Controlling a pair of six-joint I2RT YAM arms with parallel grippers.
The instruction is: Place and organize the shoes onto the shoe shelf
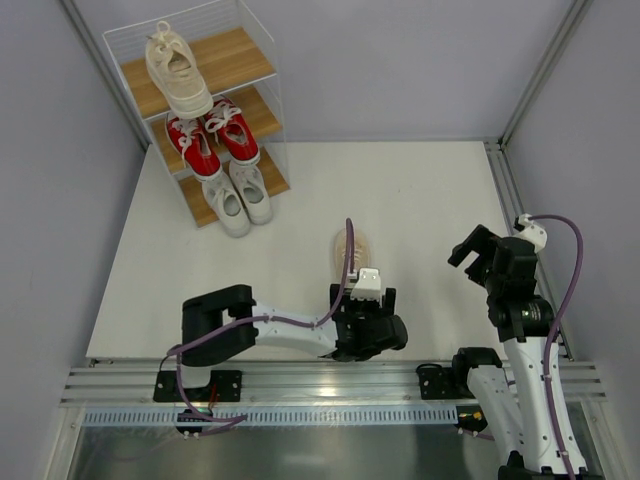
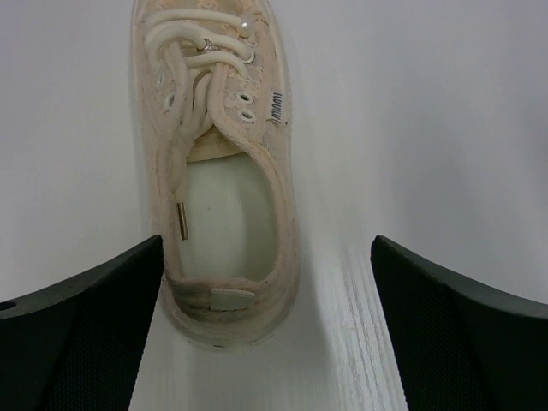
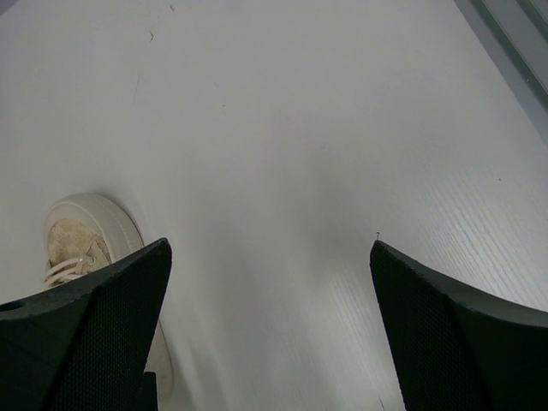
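Observation:
The shoe shelf (image 1: 255, 60) stands at the back left. One cream-beige shoe (image 1: 178, 70) lies on its top tier, the red pair (image 1: 212, 140) on the middle tier, the white pair (image 1: 238, 197) on the bottom tier. The other cream-beige shoe (image 1: 352, 248) lies on the table's middle, heel toward me; it shows in the left wrist view (image 2: 223, 163) and partly in the right wrist view (image 3: 81, 248). My left gripper (image 1: 368, 285) is open just behind its heel, the heel near the left finger (image 2: 86, 334). My right gripper (image 1: 480, 248) is open and empty above the table at the right.
Grey walls enclose the white table (image 1: 420, 200) on three sides. A metal rail (image 1: 330, 380) runs along the near edge, by the arm bases. A metal frame strip (image 1: 505, 180) runs along the table's right side.

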